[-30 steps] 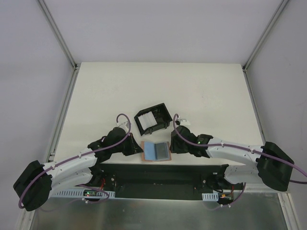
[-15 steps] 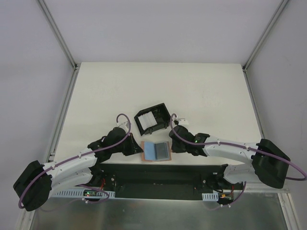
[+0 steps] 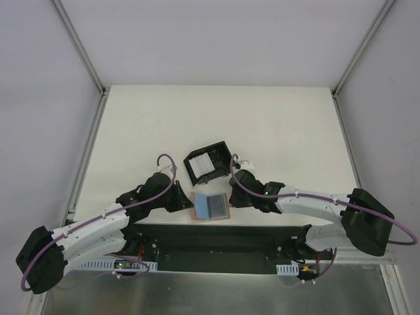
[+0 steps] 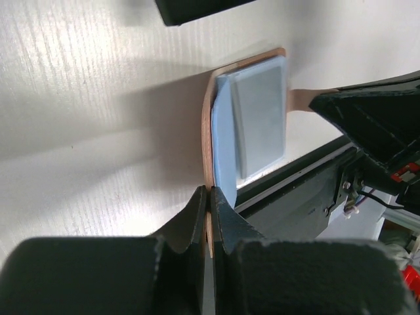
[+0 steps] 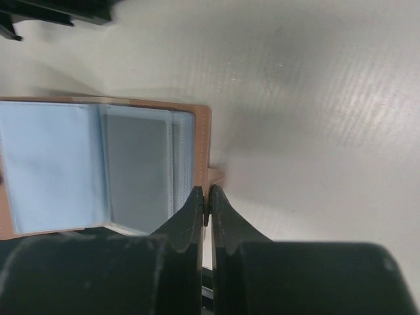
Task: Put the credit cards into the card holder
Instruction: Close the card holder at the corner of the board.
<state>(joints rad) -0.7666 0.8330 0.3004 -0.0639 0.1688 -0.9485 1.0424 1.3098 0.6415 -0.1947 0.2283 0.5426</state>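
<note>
Two sleeves, light blue and grey, lie inside one open card holder (image 5: 203, 138) on the tabletop (image 3: 282, 125). Left gripper (image 4: 209, 191) and right gripper (image 5: 207, 193) jaws each clench an opposite holder edge. One black box (image 3: 222, 159), contents indistinct.

tan leather card holder (image 5: 202, 131), near edge hidden behind the right gripper (image 5: 206, 195) and its blurred fingers (image 5: 187, 226); black box frame (image 4: 197, 10) cropped atop the left wrist view.

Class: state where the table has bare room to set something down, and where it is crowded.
Bare: the table beyond the black box frame, and the strips either side of it. Crowded: the near edge, where left claw and right claw pinch the card holder.
</note>
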